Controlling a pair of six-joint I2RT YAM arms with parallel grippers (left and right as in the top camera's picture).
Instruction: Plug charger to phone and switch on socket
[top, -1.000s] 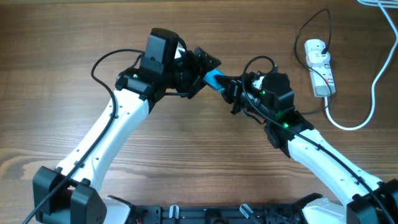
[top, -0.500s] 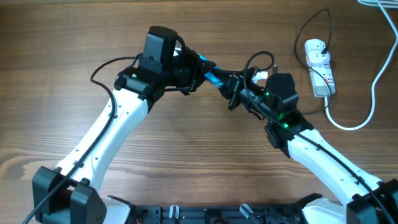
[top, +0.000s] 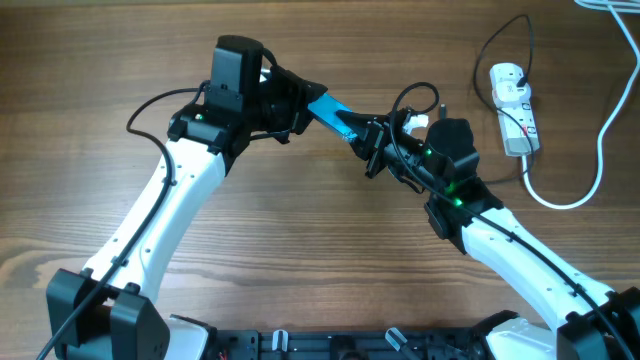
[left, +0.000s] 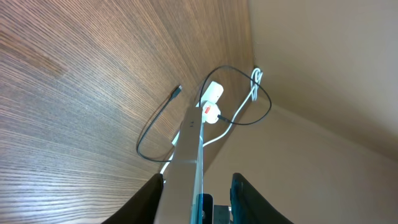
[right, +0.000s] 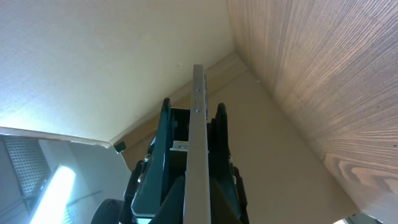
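Teal-screened, the slim rectangular smartphone (top: 330, 110) hung above the wooden tabletop (top: 300, 260), clamped by the right tool (top: 366, 145) with the left tool (top: 303, 100) closing on its other end, so the thin black charger cable (left: 176, 94) near the white power strip (top: 514, 110) was best fetched by the right tool once freed.

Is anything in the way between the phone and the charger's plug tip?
Yes. The right gripper grips the phone at the end facing the charger tip, and its wrist sits between them.
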